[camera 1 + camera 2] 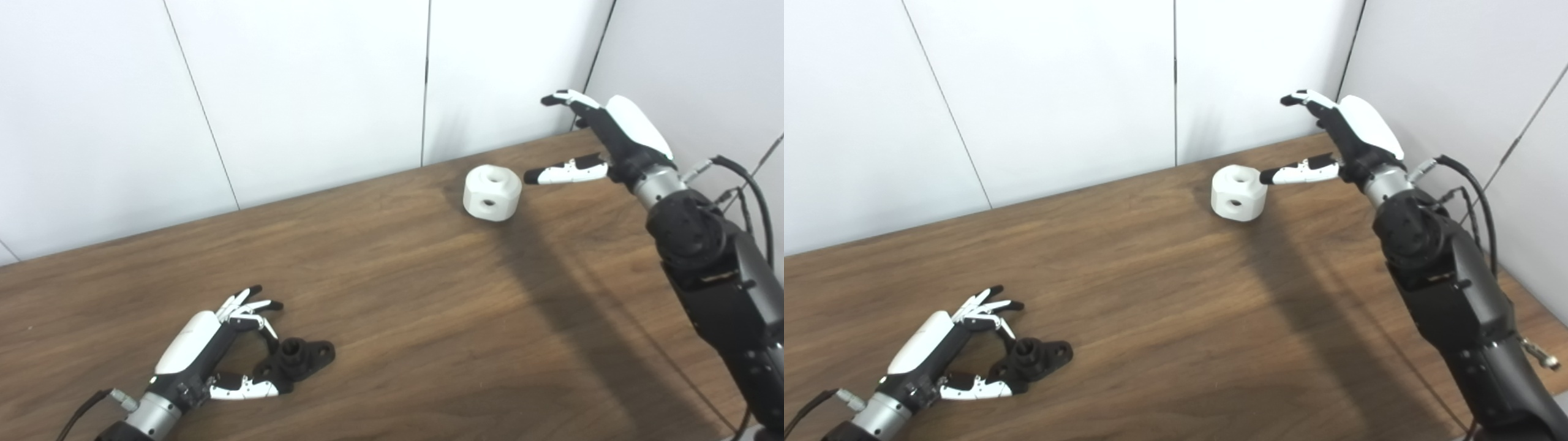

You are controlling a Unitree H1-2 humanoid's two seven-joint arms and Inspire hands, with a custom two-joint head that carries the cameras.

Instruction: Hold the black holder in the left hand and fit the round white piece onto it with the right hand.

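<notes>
Plain white wall panels (306, 92), joined by thin dark vertical seams, back a desk (398, 294) of dark wood-grain laminate with a matte finish. Near the desk's front left lies the black holder (298, 357), a matte, flat-based bracket with a short raised collar and small holes in its ends. The left robot hand (226, 349), white-shelled over black links, rests on the desk around the holder: its thumb runs along the near side and touches the base, while one finger bends down against the far side, the others staying extended. Well apart, toward the back right, stands the round white piece (492, 192), a smooth, chunky drum with chamfered edges, a hole in its top face and another in its side. The right robot hand (597, 138) is open beside it: the thumb points at the piece's right edge, still well clear of it, and the fingers are raised above, holding nothing. A dark shadow crosses the desk beneath the right arm.
</notes>
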